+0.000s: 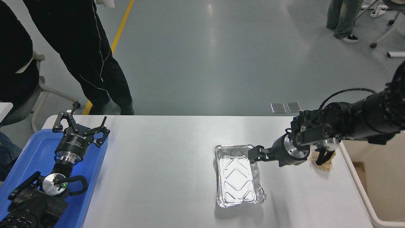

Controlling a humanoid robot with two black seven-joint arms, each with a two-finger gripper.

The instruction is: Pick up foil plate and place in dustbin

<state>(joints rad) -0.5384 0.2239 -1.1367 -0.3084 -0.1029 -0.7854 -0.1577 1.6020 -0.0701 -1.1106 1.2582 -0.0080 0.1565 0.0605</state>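
Note:
The foil plate (238,175), a shiny silver rectangular tray with a diamond-embossed base, lies on the white table right of centre. My right gripper (255,154) reaches in from the right edge, still well above the plate's far right corner. Its jaws look open and hold nothing. The dustbin (386,186), a large beige bin, stands off the table's right edge, partly cut off by the picture. My left gripper (81,126) is parked open at the lower left.
A crumpled brown paper lump (323,164) lies near the table's right edge, partly hidden behind my right wrist. A flat blue tray (28,152) sits under my left arm. People stand beyond the far left corner and at the top right.

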